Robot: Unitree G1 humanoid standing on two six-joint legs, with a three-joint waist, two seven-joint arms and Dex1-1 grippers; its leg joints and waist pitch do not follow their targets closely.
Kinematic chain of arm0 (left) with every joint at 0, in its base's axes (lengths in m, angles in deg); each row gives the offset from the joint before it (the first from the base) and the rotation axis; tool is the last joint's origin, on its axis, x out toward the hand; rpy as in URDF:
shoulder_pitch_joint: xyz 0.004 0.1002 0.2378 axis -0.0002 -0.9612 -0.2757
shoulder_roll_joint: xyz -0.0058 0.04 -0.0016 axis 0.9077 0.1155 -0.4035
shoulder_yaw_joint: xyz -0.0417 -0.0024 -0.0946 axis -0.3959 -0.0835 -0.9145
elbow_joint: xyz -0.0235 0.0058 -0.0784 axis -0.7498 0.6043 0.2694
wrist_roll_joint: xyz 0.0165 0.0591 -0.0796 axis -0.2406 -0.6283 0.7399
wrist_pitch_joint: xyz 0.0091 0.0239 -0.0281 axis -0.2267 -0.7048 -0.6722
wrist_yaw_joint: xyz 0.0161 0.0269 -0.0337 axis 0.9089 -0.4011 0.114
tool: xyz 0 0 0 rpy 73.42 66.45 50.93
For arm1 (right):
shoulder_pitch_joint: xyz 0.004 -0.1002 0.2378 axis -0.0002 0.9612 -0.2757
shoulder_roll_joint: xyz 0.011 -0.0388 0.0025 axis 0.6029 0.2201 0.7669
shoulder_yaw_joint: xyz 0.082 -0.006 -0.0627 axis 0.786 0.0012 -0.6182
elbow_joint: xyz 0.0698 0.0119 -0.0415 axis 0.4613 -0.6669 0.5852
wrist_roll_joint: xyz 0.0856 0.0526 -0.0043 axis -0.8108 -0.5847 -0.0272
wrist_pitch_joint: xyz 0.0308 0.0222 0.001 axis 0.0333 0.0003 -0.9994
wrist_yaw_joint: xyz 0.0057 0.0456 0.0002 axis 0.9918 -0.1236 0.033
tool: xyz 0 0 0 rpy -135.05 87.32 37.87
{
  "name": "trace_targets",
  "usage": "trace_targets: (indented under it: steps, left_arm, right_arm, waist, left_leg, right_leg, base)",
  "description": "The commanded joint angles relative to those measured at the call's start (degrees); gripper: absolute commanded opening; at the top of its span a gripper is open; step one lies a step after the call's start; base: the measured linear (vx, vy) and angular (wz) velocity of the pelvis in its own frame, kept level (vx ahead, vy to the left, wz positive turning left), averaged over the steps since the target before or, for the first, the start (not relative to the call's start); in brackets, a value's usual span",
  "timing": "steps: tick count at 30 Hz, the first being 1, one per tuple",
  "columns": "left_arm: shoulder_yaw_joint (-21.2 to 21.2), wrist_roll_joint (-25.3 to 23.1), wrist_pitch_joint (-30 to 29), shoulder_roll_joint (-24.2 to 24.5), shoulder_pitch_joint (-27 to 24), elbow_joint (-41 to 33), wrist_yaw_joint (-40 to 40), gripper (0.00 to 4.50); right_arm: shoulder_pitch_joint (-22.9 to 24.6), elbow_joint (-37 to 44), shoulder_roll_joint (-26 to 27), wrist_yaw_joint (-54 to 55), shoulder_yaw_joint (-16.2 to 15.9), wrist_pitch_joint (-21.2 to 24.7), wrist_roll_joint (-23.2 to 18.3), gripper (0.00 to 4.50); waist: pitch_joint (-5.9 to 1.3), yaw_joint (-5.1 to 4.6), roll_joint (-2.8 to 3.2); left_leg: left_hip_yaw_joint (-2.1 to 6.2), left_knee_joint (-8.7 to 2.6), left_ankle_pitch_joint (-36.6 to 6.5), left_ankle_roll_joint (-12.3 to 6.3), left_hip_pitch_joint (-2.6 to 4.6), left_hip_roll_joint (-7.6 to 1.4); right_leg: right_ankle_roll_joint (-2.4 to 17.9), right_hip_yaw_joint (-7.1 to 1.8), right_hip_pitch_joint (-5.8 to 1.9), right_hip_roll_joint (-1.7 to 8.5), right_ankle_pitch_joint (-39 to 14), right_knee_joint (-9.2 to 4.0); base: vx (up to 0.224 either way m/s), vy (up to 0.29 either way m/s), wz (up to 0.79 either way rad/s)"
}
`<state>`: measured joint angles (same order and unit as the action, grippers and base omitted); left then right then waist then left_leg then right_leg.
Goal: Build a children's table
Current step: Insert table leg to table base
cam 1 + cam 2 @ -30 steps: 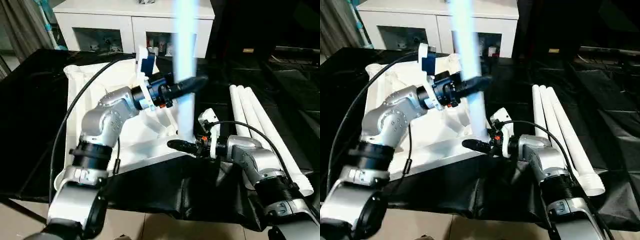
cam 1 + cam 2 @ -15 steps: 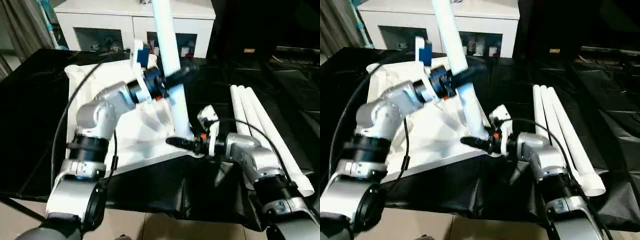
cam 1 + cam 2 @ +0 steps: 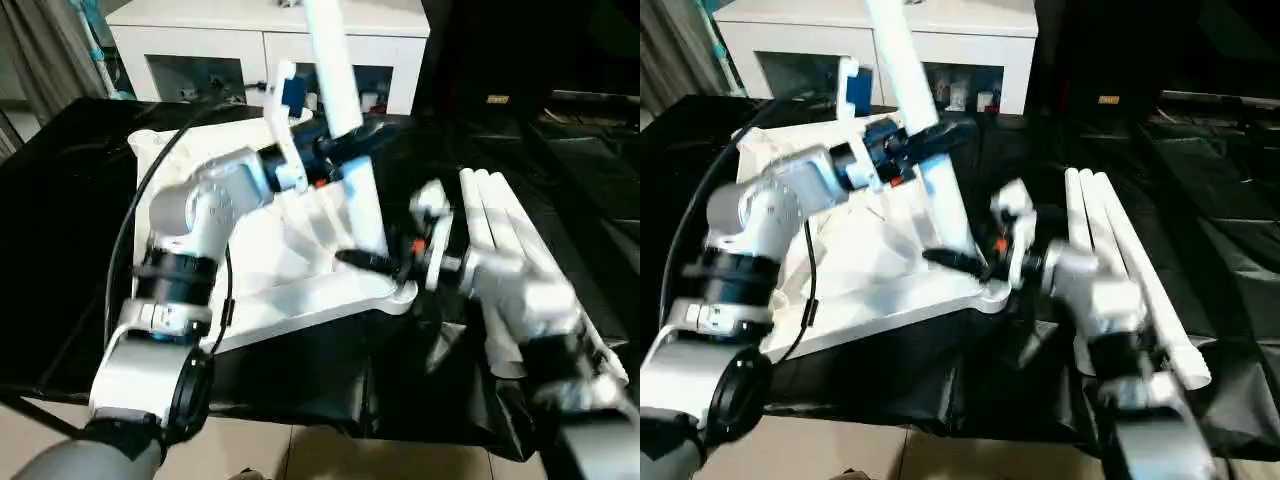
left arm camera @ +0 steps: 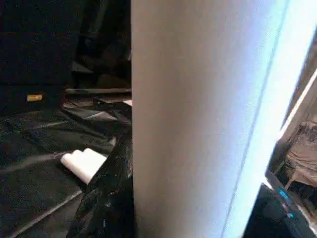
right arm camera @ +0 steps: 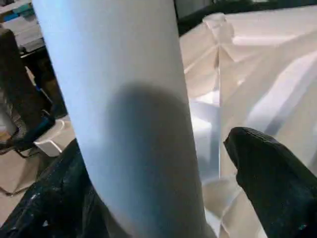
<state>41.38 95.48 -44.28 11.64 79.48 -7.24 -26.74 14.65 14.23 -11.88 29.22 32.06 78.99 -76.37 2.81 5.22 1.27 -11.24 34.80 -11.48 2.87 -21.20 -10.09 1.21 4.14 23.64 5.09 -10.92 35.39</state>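
Leg — apparently at tabletop corner

The white tabletop lies upside down. One long white leg stands tilted at its near corner. Three more legs lie side by side.

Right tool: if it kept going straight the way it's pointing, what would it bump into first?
Most likely the white table leg. The right tool points at the leg's lower end, with one finger on each side of it, just above the tabletop. How near is hard to judge.
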Motion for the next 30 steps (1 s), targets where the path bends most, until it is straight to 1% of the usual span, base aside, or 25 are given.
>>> trace_targets:
  steps: [1,2,4,5,7,8,9,11,12,13,14,16,17,18,20,21,22,23,24,25,26,27,28,29,30]
  left_arm:
    - [-0.09,-0.36,-0.95,0.03,0.56,0.5,1.16,1.75]
    - [0.0,-0.47,-0.84,-0.04,0.6,0.48,1.04,1.75]
    - [-0.08,-0.41,-1.07,-0.18,0.76,0.42,1.24,1.75]
    - [-0.27,-0.17,-1.38,-0.2,0.68,0.17,1.4,1.75]
    - [-0.27,-0.18,-1.53,-0.14,0.52,-0.08,1.54,1.75]
    - [0.03,-0.67,-1.14,-0.1,0.39,-0.15,1.81,1.75]
    - [0.12,-1.07,-0.96,-0.3,0.37,0.0,2.67,1.75]
    - [0.6,-2.59,0.46,-0.34,0.5,0.31,4.15,1.75]
    - [0.72,-3.18,1.05,-0.4,0.62,0.5,4.92,1.75]
    - [0.51,-3.85,1.84,-0.58,0.89,0.77,6.43,1.75]
    - [0.32,-4.18,2.26,-0.72,1.08,0.94,7.42,1.75]
    - [0.08,-4.46,2.6,-0.88,1.32,1.22,8.48,1.75]
    - [-0.77,-4.77,3.23,-1.45,1.79,1.57,11.0,1.75]
    - [-0.76,-4.79,3.24,-1.44,1.79,1.57,11.01,1.75]
    - [-0.66,-5.02,3.24,-1.39,1.79,1.47,11.2,1.75]
    - [-0.67,-5.07,3.21,-1.42,1.77,1.42,11.35,1.75]
    - [-0.87,-4.86,2.93,-1.43,1.71,1.24,11.47,1.75]
    - [-1.02,-4.69,2.69,-1.42,1.62,1.02,11.51,1.75]
    - [-1.18,-4.69,2.66,-1.38,1.5,0.74,11.77,1.75]
    - [-1.2,-4.64,2.5,-1.24,1.34,0.4,11.67,1.75]
    - [-1.2,-4.64,2.5,-1.24,1.34,0.4,11.67,1.75]
    - [-1.19,-4.65,2.43,-1.15,1.23,0.18,11.58,1.75]
    - [-1.18,-4.83,2.56,-1.11,1.09,-0.09,11.75,1.75]
    - [-1.18,-4.88,2.6,-1.1,1.06,-0.16,11.8,1.75]
    - [-1.04,-5.05,2.9,-0.98,0.88,-0.51,11.85,1.75]
  right_arm:
    - [-0.86,1.94,-0.62,-0.86,0.18,1.2,-1.02,4.06]
    - [-1.11,1.97,-0.8,-0.86,-0.2,1.35,-0.75,4.06]
    - [-1.51,2.11,-1.02,-0.7,-0.83,1.41,-0.22,4.06]
    - [-1.65,2.37,-0.81,-0.05,-0.92,1.55,-0.09,4.06]
    - [-1.81,2.74,-0.4,1.49,-1.09,1.64,0.48,4.06]
    - [-1.86,3.2,0.1,3.36,-1.18,2.08,1.18,4.06]
    - [-1.81,3.64,1.06,7.26,-1.44,3.19,2.82,4.06]
    - [-1.52,3.98,2.37,11.35,-1.56,4.51,4.16,4.06]
    - [-1.47,4.04,2.91,12.95,-1.41,5.23,4.54,3.88]
    - [-1.57,3.61,4.33,16.01,-0.26,5.91,4.54,3.78]
    - [-1.66,3.3,5.28,18.0,0.57,6.31,4.48,3.71]
    - [-1.64,3.2,5.86,19.08,0.87,6.56,4.42,3.68]
    - [-0.93,3.6,6.9,20.01,0.1,6.51,4.79,3.42]
    - [-0.92,3.6,6.92,20.04,0.05,6.47,4.82,3.32]
    - [-0.8,3.62,7.06,20.31,-0.35,5.99,5.17,3.23]
    - [-0.76,3.64,7.1,20.39,-0.47,5.83,5.25,3.13]
    - [-0.79,3.63,7.34,20.59,-0.37,5.5,5.15,3.13]
    - [-0.8,3.87,7.56,20.61,-0.33,5.2,5.04,2.91]
    - [-0.87,4.17,7.78,20.7,-0.21,5.34,4.86,2.91]
    - [-0.98,4.28,7.88,20.42,-0.24,5.23,4.72,2.91]
    - [-0.98,4.28,7.88,20.42,-0.24,5.23,4.72,2.84]
    - [-1.04,4.34,7.91,20.2,-0.3,5.17,4.67,2.63]
    - [-1.08,4.49,7.98,20.15,-0.33,5.31,4.59,2.53]
    - [-1.08,4.54,7.99,20.14,-0.34,5.35,4.57,2.47]
    - [-1.2,4.74,7.96,19.6,-0.44,5.54,4.09,2.42]
  waist:
    - [-4.36,0.36,-0.6]
    - [-4.42,0.32,-0.73]
    - [-4.47,0.33,-0.67]
    - [-4.41,0.28,-0.46]
    - [-4.5,0.28,-0.37]
    - [-4.44,0.29,-0.16]
    - [-4.43,0.08,-0.3]
    - [-4.47,-0.08,-0.43]
    - [-4.38,-0.11,-0.33]
    - [-4.41,-0.1,-0.43]
    - [-4.4,-0.15,-0.26]
    - [-4.43,-0.13,-0.31]
    - [-4.45,-0.15,-0.85]
    - [-4.45,-0.04,-0.59]
    - [-4.44,0.01,-0.53]
    - [-4.42,0.0,-0.72]
    - [-4.42,0.1,-0.78]
    - [-4.39,0.06,-0.7]
    - [-4.39,0.02,-1.08]
    - [-4.36,0.1,-0.86]
    - [-4.37,0.11,-0.84]
    - [-4.35,0.1,-0.81]
    - [-4.35,0.09,-0.81]
    - [-4.3,0.13,-1.22]
    - [-4.33,0.17,-1.05]
  left_leg:
    - [1.21,-2.88,-0.06,-8.17,0.21,-2.6]
    - [1.2,-2.87,0.13,-8.26,0.27,-2.66]
    - [1.26,-2.82,0.58,-8.34,0.22,-2.69]
    - [1.26,-2.82,0.45,-8.21,0.23,-2.7]
    - [1.31,-2.79,0.63,-8.03,0.29,-2.73]
    - [1.37,-2.8,0.71,-7.88,0.24,-2.71]
    - [1.4,-2.88,0.65,-7.49,0.25,-2.65]
    - [1.4,-2.93,0.55,-7.05,0.31,-2.6]
    - [1.41,-3.01,0.38,-6.67,0.37,-2.62]
    - [1.39,-3.04,0.1,-6.49,0.4,-2.6]
    - [1.41,-3.08,-0.13,-6.02,0.41,-2.62]
    - [1.41,-3.15,-0.27,-5.54,0.45,-2.66]
    - [1.36,-3.16,-0.06,-5.58,0.4,-2.59]
    - [1.37,-3.12,0.2,-5.66,0.4,-2.56]
    - [1.33,-3.07,0.41,-5.99,0.37,-2.51]
    - [1.33,-3.1,0.41,-6.09,0.32,-2.52]
    - [1.33,-3.1,0.52,-6.17,0.33,-2.54]
    - [1.32,-3.08,0.46,-6.23,0.3,-2.52]
    - [1.29,-3.11,0.43,-6.29,0.29,-2.52]
    - [1.33,-3.13,0.33,-6.3,0.32,-2.54]
    - [1.3,-3.09,0.33,-6.32,0.34,-2.54]
    - [1.32,-3.11,0.37,-6.24,0.35,-2.54]
    - [1.32,-3.11,0.45,-6.24,0.38,-2.56]
    - [1.3,-3.13,0.56,-6.35,0.28,-2.53]
    - [1.31,-3.07,0.74,-6.43,0.28,-2.52]
  right_leg:
    - [16.87,-2.43,-4.23,3.25,2.78,-2.64]
    - [16.88,-2.43,-4.2,3.26,2.94,-2.61]
    - [17.12,-2.4,-4.17,3.33,3.17,-2.51]
    - [17.23,-2.39,-4.07,3.3,2.94,-2.59]
    - [17.39,-2.4,-4.07,3.33,3.41,-2.49]
    - [17.31,-2.4,-4.03,3.34,3.39,-2.52]
    - [17.17,-2.45,-4.07,3.34,3.54,-2.56]
    - [16.87,-2.46,-4.11,3.33,3.24,-2.59]
    - [16.7,-2.53,-4.04,3.35,2.8,-2.7]
    - [16.66,-2.53,-4.09,3.39,2.51,-2.74]
    - [16.49,-2.61,-4.03,3.41,2.2,-2.71]
    - [16.34,-2.62,-4.08,3.4,2.49,-2.66]
    - [16.33,-2.62,-4.17,3.35,3.24,-2.6]
    - [16.41,-2.63,-4.16,3.4,3.76,-2.49]
    - [16.33,-2.63,-4.1,3.39,4.07,-2.47]
    - [16.27,-2.63,-4.16,3.42,4.01,-2.53]
    - [16.23,-2.66,-4.18,3.51,3.88,-2.45]
    - [16.13,-2.66,-4.15,3.52,3.6,-2.51]
    - [16.06,-2.66,-4.2,3.49,3.54,-2.52]
    - [15.99,-2.65,-4.16,3.55,3.03,-2.52]
    - [15.95,-2.67,-4.12,3.55,2.95,-2.52]
    - [15.88,-2.67,-4.12,3.54,2.83,-2.53]
    - [15.89,-2.68,-4.08,3.52,2.96,-2.52]
    - [15.88,-2.7,-4.17,3.55,3.06,-2.44]
    - [15.78,-2.69,-4.15,3.6,3.05,-2.45]
  base:
    - [0.0,0.0,0.0]
    - [0.0,0.0,0.0]
    - [0.0,0.0,0.0]
    - [0.0,0.0,0.0]
    - [0.0,0.0,0.0]
    - [0.0,0.0,0.0]
    - [0.0,0.0,0.0]
    - [0.0,0.0,0.0]
    - [0.0,0.0,0.0]
    - [0.0,0.0,0.0]
    - [0.0,0.0,0.0]
    - [0.0,0.0,0.0]
    - [0.0,0.0,0.0]
    - [0.0,0.0,0.0]
    - [0.0,0.0,0.0]
    - [0.0,0.0,0.0]
    - [0.0,0.0,0.0]
    - [0.0,0.0,0.0]
    - [0.0,0.0,0.0]
    - [0.0,0.0,0.0]
    - [0.0,0.0,0.0]
    - [0.0,0.0,0.0]
    - [0.0,0.0,0.0]
    - [0.0,0.0,0.0]
    - [0.0,0.0,0.0]
